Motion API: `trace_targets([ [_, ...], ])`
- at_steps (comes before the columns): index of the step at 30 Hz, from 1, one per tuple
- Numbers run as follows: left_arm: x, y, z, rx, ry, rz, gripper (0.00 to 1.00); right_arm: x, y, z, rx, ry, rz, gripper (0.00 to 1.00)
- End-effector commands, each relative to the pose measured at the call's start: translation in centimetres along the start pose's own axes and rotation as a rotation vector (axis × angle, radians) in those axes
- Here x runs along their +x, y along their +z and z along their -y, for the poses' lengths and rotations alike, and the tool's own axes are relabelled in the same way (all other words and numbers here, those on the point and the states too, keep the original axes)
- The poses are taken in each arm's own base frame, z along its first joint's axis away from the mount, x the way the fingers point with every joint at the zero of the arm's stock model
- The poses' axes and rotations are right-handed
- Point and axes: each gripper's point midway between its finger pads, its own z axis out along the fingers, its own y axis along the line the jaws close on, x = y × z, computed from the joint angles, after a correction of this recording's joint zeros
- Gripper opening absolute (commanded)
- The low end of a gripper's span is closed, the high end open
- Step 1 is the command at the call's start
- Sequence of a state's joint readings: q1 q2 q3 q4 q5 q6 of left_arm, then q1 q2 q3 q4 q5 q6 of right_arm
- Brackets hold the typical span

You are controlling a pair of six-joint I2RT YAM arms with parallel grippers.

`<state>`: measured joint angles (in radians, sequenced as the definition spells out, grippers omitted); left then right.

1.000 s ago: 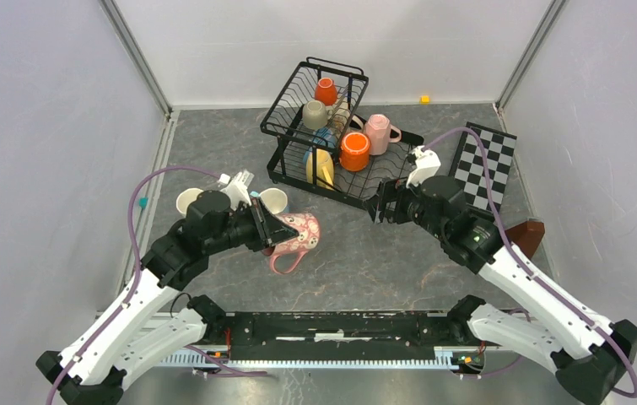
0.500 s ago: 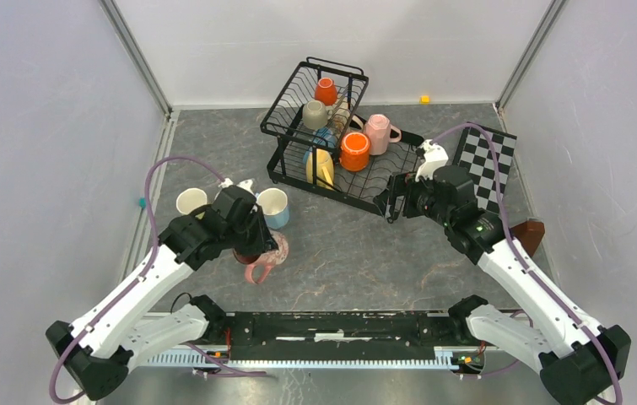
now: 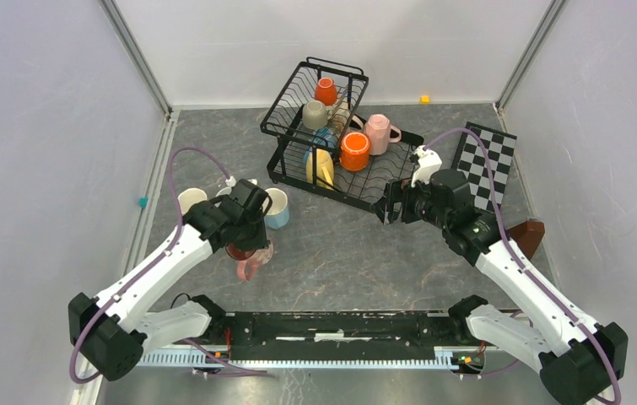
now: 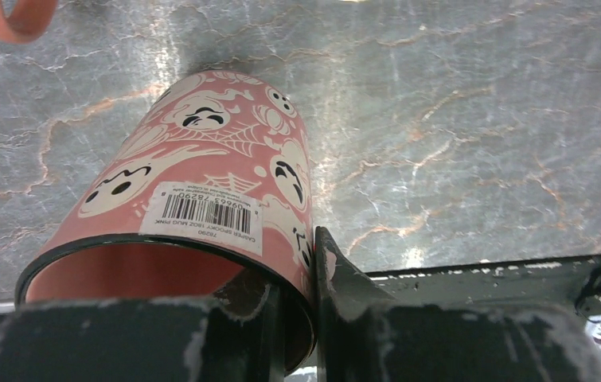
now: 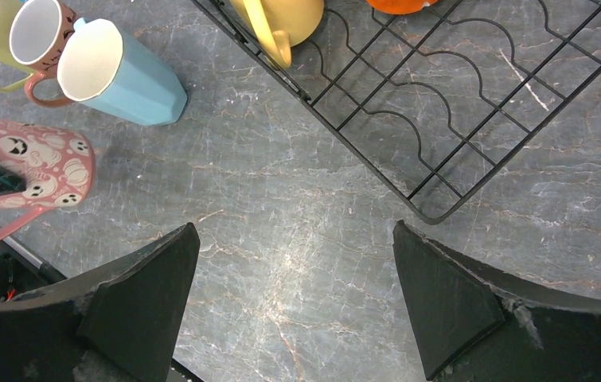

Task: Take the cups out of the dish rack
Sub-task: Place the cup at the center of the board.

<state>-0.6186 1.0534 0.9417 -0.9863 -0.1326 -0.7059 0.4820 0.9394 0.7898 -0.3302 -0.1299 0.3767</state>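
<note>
A wide bare stretch of table [image 3: 340, 253] is seen on the near side of the dish rack [image 3: 358, 189], between the two grippers. The pink ghost mug [image 4: 201, 175] is held off the rack's near left, its rim pinched tight by the left gripper [image 4: 300, 278]. It is tilted, mouth up, handle turned away from the rack. A light blue mug [image 3: 276, 207] is stood between it and the rack. The right gripper [image 5: 293, 294] is spread wide with nothing held, by the rack's near right corner. More cups [image 3: 354, 150] are sat in the rack. A checkered board [image 3: 483, 160] is laid to the rack's right.
</note>
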Motion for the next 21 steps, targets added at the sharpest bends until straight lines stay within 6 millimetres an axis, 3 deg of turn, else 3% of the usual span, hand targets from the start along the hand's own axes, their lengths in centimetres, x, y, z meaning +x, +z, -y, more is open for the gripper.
trace_targets([
  [1, -2.3, 1.1, -0.5, -0.015, 0.037, 0.063, 0.02, -1.1, -0.2, -0.7, -0.044, -0.032, 0.052, 0.98],
  [21, -3.2, 4.8, -1.4, -0.059, 0.060, 0.014, 0.02, -0.7, -0.3, -1.0, -0.065, -0.039, 0.044, 0.98],
])
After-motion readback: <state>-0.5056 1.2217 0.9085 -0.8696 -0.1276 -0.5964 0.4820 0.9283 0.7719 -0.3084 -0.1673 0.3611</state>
